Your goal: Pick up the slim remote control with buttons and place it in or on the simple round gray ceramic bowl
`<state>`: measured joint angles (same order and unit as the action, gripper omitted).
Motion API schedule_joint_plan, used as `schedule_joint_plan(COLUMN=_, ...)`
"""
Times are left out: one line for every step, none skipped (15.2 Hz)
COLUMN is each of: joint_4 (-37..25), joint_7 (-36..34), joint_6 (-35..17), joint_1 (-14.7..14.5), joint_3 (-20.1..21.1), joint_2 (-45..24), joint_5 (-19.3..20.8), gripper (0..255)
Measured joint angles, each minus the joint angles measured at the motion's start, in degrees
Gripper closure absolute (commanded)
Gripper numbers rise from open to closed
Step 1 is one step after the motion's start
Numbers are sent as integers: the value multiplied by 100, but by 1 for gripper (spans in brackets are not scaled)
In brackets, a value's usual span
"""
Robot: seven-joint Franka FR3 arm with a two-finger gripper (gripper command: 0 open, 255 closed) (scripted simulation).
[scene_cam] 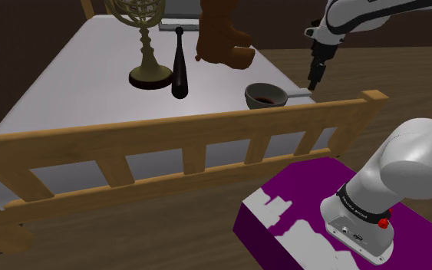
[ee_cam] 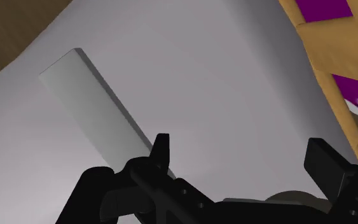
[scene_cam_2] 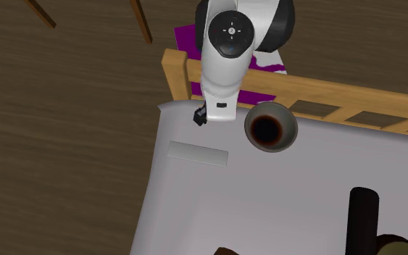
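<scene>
Grey surface (scene_cam_2: pixel 267 203) behind a wooden rail (scene_cam_2: pixel 340 90) holds the remote (ee_cam: pixel 101 108), flat, near the bowl (scene_cam_2: pixel 289 123). The gripper (ee_cam: pixel 241 149) hangs above, wide open and empty. The remote lies outside one finger, its long axis slanting away.

No legible words or numbers, faint lettering on the dark band (scene_cam: pixel 357 204) at the arm's base, too small to read, small cross mark on a joint cap (scene_cam_2: pixel 231 30).
</scene>
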<state>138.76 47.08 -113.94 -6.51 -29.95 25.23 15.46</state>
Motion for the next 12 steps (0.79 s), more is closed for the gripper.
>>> schedule_joint_plan(joint_4=-79, joint_7=319, joint_6=-111, joint_1=-54, joint_3=-155, joint_2=-163, joint_5=-27, gripper=0)
schedule_joint_plan(joint_4=-131, joint_7=607, joint_6=-238, joint_1=-122, joint_3=-284, joint_2=-325, joint_5=-75, gripper=0)
schedule_joint_plan(joint_4=-278, joint_7=958, joint_6=-401, joint_1=-212, joint_3=-482, joint_2=-618, joint_5=-181, gripper=0)
schedule_joint_plan(joint_4=-417, joint_7=1303, joint_6=-540, joint_1=-312, joint_3=-635, joint_2=-895, joint_5=-315, gripper=0)
schedule_joint_plan(joint_4=-520, joint_7=1637, joint_6=-680, joint_1=-399, joint_3=-768, joint_2=-1150, joint_5=-459, gripper=0)
schedule_joint_plan(joint_4=-637, joint_7=1975, joint_6=-798, joint_1=-480, joint_3=-886, joint_2=-1404, joint_5=-625, gripper=0)
schedule_joint_plan(joint_4=-773, joint_7=2331, joint_6=-894, joint_1=-547, joint_3=-995, joint_2=-1666, joint_5=-814, gripper=0)
schedule_joint_plan(joint_4=-1006, joint_7=2731, joint_6=-957, joint_1=-618, joint_3=-1103, joint_2=-2017, joint_5=-1079, gripper=0)
schedule_joint_plan(joint_4=-1143, joint_7=3144, joint_6=-1062, joint_1=-639, joint_3=-1183, joint_2=-2327, joint_5=-1339, gripper=0)
schedule_joint_plan(joint_4=-1328, joint_7=3556, joint_6=-1119, joint_1=-634, joint_3=-1229, joint_2=-2648, joint_5=-1613, gripper=0)
schedule_joint_plan(joint_4=-1464, joint_7=3877, joint_6=-1179, joint_1=-607, joint_3=-1234, joint_2=-2911, joint_5=-1846, gripper=0)
schedule_joint_plan(joint_4=-1490, joint_7=4022, joint_6=-1237, joint_1=-592, joint_3=-1219, joint_2=-3025, joint_5=-1953, gripper=0)
